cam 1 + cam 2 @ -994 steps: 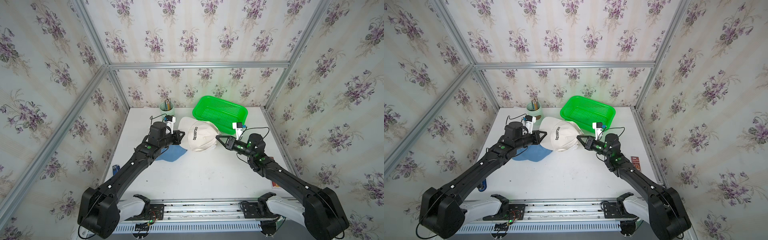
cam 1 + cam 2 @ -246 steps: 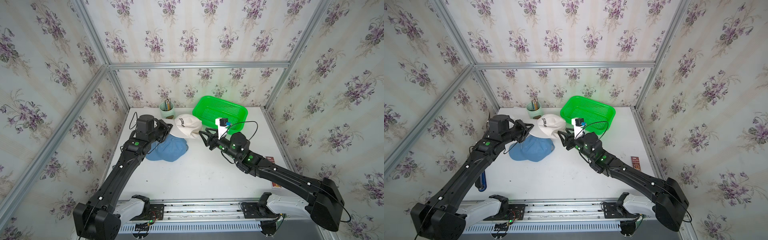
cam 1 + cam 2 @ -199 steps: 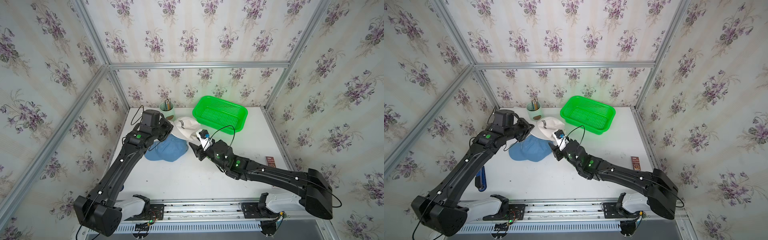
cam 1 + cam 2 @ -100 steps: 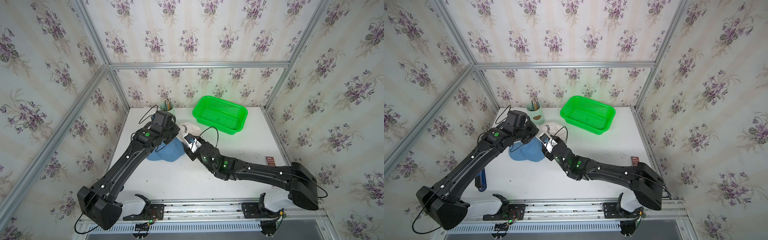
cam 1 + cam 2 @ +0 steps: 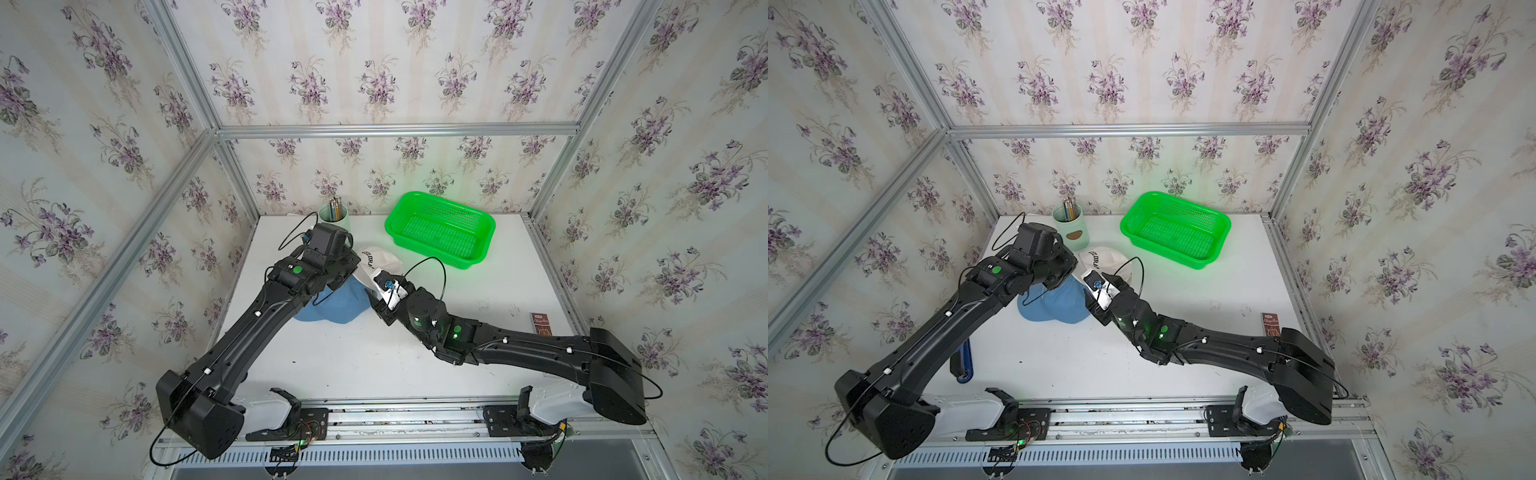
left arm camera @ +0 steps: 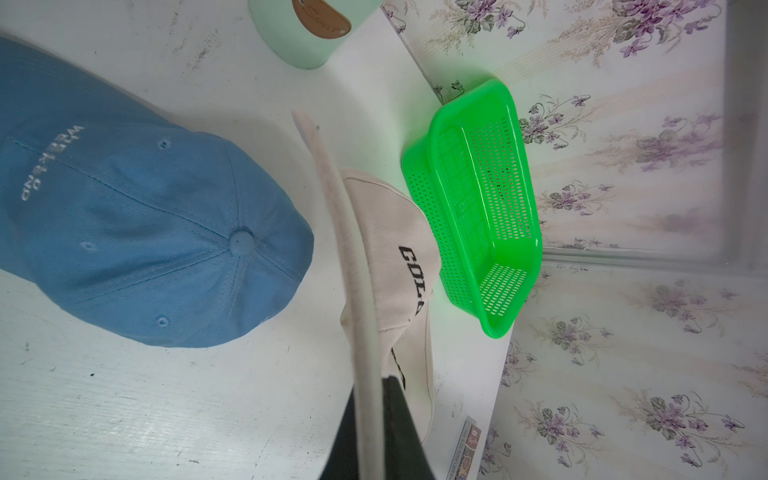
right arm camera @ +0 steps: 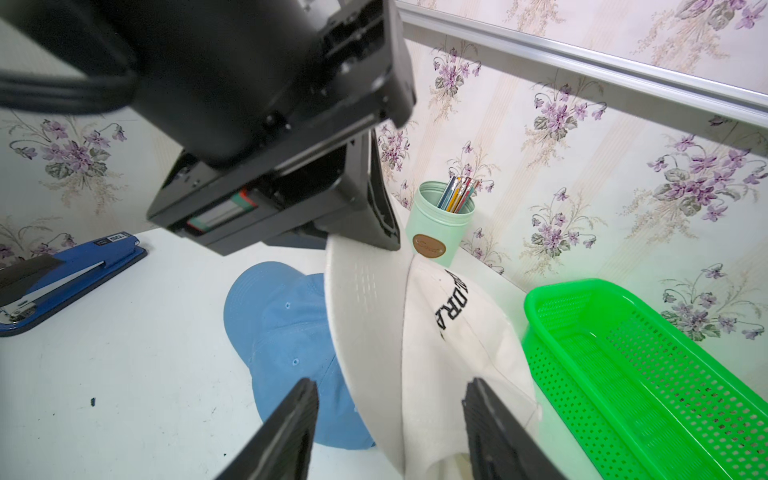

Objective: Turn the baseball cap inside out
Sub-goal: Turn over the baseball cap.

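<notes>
Pinching the brim of the white cap (image 6: 390,257) edge-on, my left pincer (image 6: 370,388) is clamped tight on it. That holds the cap up just beside the green basket (image 5: 491,230), with its crown slumped toward the basket, so I judge the opening is exposed for my other arm. My right pincer (image 7: 390,415) stands with its jaws spread, straddling brim and crown but gripping nothing. The blue cap (image 5: 332,307) lies flat beyond the white one from the basket, out of play. The crown is not yet turned.
</notes>
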Robot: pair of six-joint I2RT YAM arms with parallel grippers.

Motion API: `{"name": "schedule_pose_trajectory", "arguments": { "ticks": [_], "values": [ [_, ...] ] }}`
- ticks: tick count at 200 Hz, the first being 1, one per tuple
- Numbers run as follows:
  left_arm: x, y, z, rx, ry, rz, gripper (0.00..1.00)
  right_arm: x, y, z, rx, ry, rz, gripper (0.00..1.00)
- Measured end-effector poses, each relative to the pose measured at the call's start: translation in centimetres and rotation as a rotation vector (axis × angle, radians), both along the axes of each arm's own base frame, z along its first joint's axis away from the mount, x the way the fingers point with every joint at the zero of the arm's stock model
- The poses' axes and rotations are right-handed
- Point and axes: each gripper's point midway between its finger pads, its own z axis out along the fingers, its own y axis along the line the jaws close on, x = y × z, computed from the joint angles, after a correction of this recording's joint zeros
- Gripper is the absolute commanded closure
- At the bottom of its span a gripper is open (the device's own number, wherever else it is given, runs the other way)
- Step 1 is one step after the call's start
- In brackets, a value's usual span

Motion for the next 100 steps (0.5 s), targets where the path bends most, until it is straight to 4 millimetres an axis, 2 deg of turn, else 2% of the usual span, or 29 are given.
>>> {"name": "schedule_pose_trajectory", "arguments": {
  "ticks": [34,55,100],
  "values": [
    [-0.2,-0.8,0.3,-0.019,-0.002,-0.018,1.00,0.6,0.9,-0.7,-0.018,0.001,-0.012,0.38],
    [-0.3,-1.1,0.5,-0.028,-0.006,-0.024,1.00,1.4,1.0,-0.5,-0.018,-0.011,-0.044,0.40],
    [0.0,-1.7,1.4,-0.072,-0.033,-0.029,1.00,3.6,1.4,0.0,-0.023,-0.031,-0.086,0.71]
  ]
}}
